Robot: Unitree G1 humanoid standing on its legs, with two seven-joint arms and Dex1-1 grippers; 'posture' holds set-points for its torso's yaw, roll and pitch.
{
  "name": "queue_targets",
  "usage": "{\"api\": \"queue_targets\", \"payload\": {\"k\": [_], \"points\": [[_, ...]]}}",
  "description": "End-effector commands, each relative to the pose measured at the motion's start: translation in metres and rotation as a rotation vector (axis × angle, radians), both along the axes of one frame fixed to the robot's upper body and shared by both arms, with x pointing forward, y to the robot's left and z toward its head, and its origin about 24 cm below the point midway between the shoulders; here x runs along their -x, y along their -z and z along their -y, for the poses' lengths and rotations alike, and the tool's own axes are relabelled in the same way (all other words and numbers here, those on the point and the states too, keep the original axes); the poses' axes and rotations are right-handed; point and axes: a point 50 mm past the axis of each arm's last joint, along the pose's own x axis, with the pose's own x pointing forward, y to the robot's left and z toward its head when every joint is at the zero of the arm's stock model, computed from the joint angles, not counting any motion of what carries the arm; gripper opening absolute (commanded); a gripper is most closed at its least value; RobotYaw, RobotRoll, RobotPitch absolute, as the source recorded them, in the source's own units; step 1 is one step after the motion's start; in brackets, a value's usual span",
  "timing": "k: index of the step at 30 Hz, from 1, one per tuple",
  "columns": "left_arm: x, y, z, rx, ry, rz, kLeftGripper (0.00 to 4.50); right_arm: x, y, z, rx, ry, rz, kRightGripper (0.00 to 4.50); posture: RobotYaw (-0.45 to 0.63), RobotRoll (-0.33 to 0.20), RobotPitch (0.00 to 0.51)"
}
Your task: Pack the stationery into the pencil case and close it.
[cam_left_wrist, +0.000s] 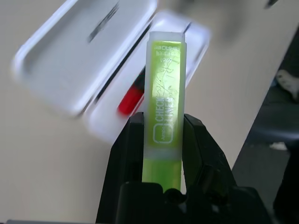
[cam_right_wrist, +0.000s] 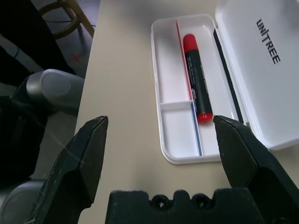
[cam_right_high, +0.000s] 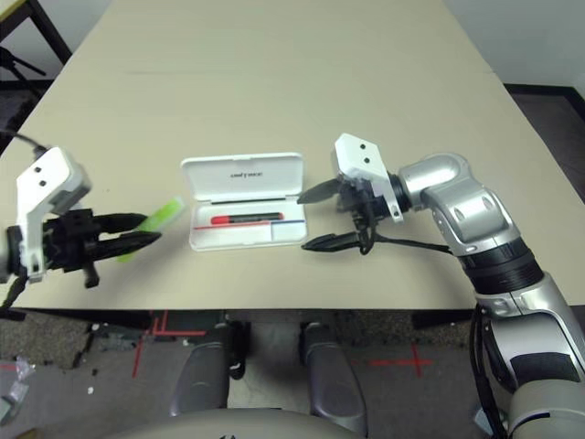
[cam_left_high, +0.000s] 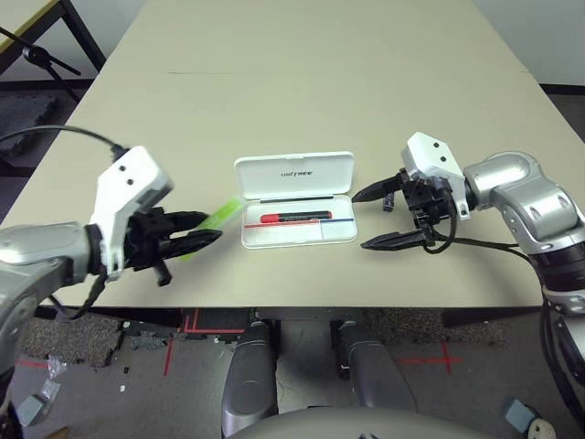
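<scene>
1. The pencil case (cam_left_high: pixel 297 212) lies open on the table (cam_left_high: pixel 302 82), between the two arms; its lid (cam_left_high: pixel 294 174), with the dark lettering, is folded back flat on the far side, and the tray (cam_right_wrist: pixel 180 135) sits on the near side, split by thin dividers into compartments.
2. One item is packed, as far as I can judge: the marker (cam_left_high: pixel 295 217), black with red at its ends, lies lengthwise in the long compartment next to the hinge; the two front compartments look bare.
3. The highlighter (cam_left_wrist: pixel 164 107) is not yet in; the left gripper (cam_left_high: pixel 203 229) is clenched on its lower half, flat faces against the fingers, with the free end pointing toward the case; it hangs just beside the case's left end, above the table, not over the tray.
4. The right gripper (cam_left_high: pixel 375 218) is released, jaws spread wide, holding nothing; it hovers just beside the case's right end, pointing toward it.
5. The small grey block I cannot find in these views; whether it is packed I cannot tell.
6. Left to do, by my reading: lay the highlighter in a free compartment; deal with the block; swing the lid over and press it shut.
</scene>
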Motion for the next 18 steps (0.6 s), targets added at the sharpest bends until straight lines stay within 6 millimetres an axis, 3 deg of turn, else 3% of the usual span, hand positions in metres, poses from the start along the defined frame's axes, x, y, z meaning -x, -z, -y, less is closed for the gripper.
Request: {"api": "queue_targets", "payload": {"k": [1,8,18], "points": [[-0.009,0.009,0.014,-0.044,0.054,0.002,1.08,-0.001,-0.002,0.007,0.013,0.024,0.003,4.50,0.06,0.000,0.195],[-0.026,0.015,0.028,-0.116,0.148,0.022,1.08,0.001,0.000,0.010,0.019,0.043,0.001,4.50,0.04,0.000,0.194],[-0.045,0.032,0.032,-0.289,0.226,0.027,1.08,0.006,0.002,0.014,0.026,0.070,-0.002,4.50,0.00,0.000,0.199]]}}
